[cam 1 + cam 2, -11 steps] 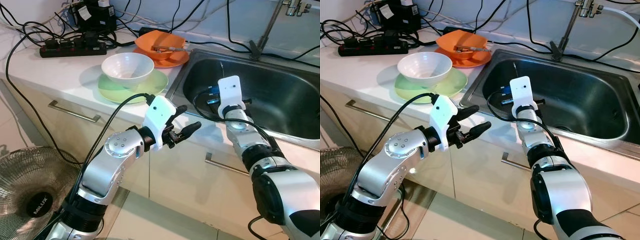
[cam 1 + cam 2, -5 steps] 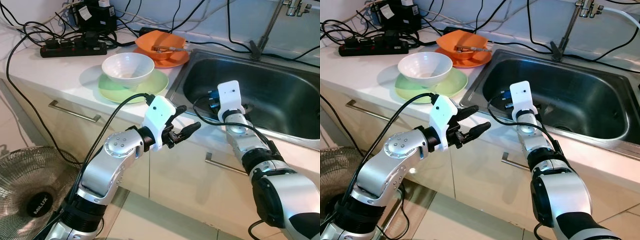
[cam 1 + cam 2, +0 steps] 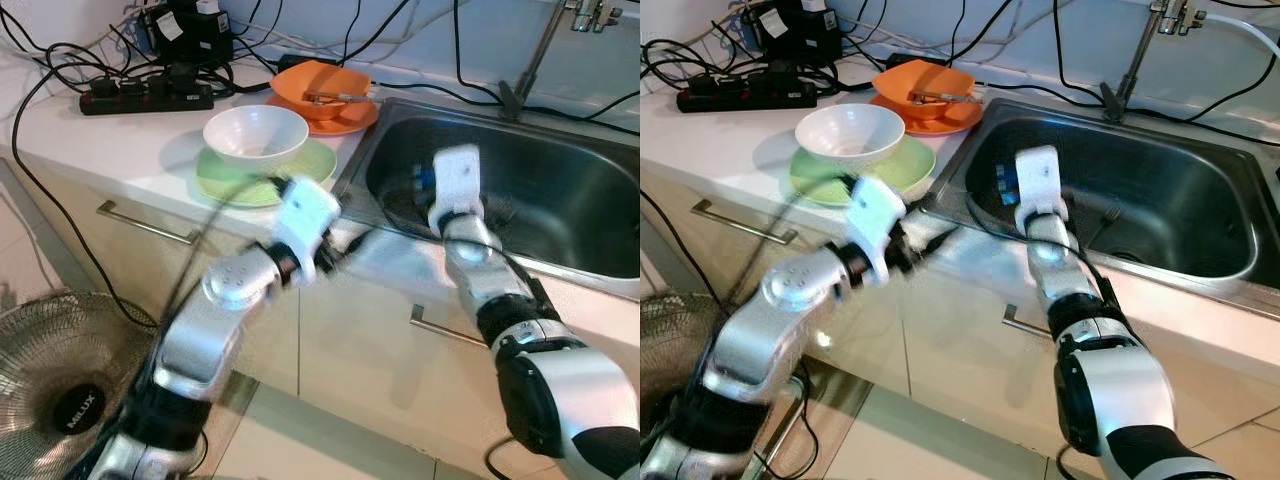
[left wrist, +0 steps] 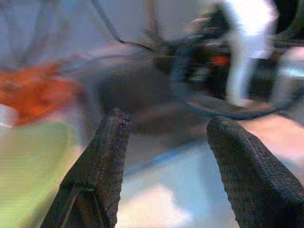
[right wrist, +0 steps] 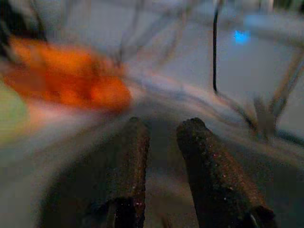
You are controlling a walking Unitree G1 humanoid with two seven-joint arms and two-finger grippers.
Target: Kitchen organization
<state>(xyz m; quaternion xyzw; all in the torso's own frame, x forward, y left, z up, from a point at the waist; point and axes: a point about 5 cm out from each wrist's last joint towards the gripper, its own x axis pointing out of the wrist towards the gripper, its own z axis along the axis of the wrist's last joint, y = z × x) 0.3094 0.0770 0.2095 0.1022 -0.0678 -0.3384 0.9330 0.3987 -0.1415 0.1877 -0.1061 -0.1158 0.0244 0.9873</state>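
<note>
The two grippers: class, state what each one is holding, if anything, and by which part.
Nothing is held. The left gripper is open with bare counter between its fingers; the right gripper, reaching over the sink, has an empty gap between its fingers.

A pale countertop (image 3: 120, 140) fills the upper left of the frame. On it rest a green plate (image 3: 235, 180) under a white bowl (image 3: 255, 135), an orange plate (image 3: 335, 120) and bowl (image 3: 320, 82), and a black power strip (image 3: 145, 97). At the upper right a steel sink (image 3: 560, 190) is set in, with what may be a fork (image 3: 1108, 215) inside.
</note>
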